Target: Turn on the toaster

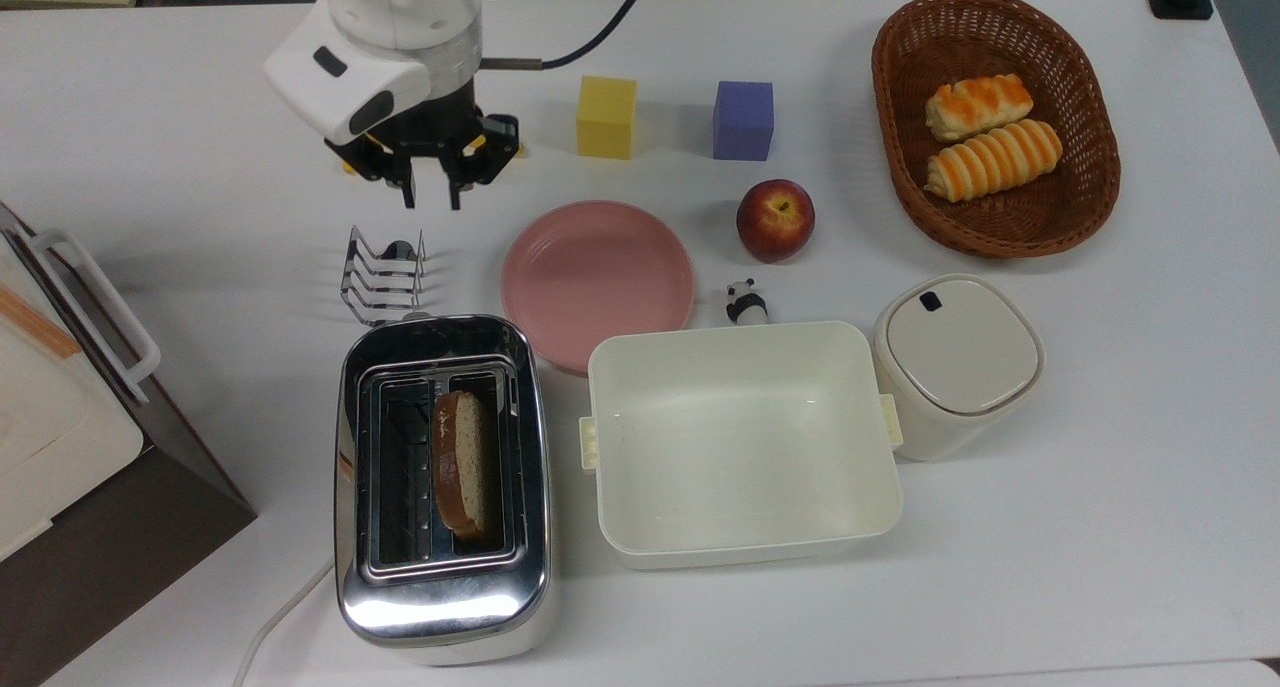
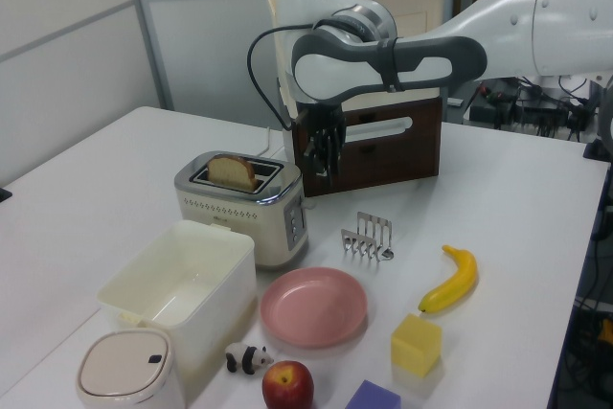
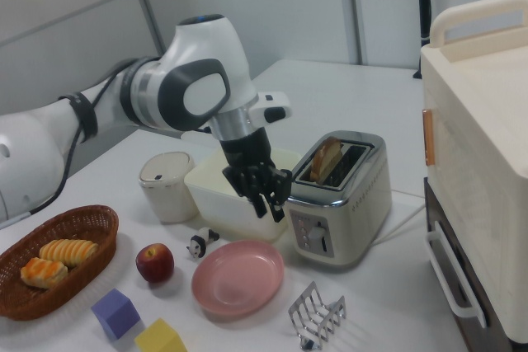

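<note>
With the toaster (image 1: 442,487) at the table's (image 1: 1100,527) near-left edge in the top view, bread raised, the gripper (image 1: 432,199), slightly open and empty, is rising away from the lever.

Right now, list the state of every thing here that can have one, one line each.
toaster: bread slice standing up out of one slot, other slot empty
gripper: open, holding nothing, raised away from the toaster
cream tub: open, empty
lidded bin: lid shut
pink plate: empty
toast rack: empty
basket: holds two bread rolls
</note>
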`<move>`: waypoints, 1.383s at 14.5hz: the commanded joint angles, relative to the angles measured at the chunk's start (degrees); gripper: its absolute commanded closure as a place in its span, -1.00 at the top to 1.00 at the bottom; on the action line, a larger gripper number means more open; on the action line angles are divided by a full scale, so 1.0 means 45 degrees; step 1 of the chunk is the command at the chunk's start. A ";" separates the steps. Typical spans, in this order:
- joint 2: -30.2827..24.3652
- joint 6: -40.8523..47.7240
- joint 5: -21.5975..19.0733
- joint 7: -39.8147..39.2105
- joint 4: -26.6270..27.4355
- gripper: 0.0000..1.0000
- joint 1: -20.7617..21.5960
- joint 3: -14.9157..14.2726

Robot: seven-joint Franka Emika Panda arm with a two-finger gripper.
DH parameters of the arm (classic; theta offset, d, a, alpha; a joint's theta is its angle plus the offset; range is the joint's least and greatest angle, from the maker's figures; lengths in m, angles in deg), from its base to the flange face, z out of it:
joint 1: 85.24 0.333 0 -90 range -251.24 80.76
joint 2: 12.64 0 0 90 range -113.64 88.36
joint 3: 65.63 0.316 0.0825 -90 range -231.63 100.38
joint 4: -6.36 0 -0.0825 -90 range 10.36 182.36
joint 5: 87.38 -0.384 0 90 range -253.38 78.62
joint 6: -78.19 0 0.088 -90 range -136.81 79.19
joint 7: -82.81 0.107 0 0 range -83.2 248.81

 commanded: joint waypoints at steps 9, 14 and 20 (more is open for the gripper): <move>-0.2421 0.2489 -0.0049 0.0515 0.0197 1.00 -0.0055 0.0252; -0.2460 0.2509 -0.0069 0.0554 0.0177 1.00 -0.0133 0.0252; -0.2714 0.2685 -0.0616 0.0457 0.0157 1.00 -0.0249 0.0115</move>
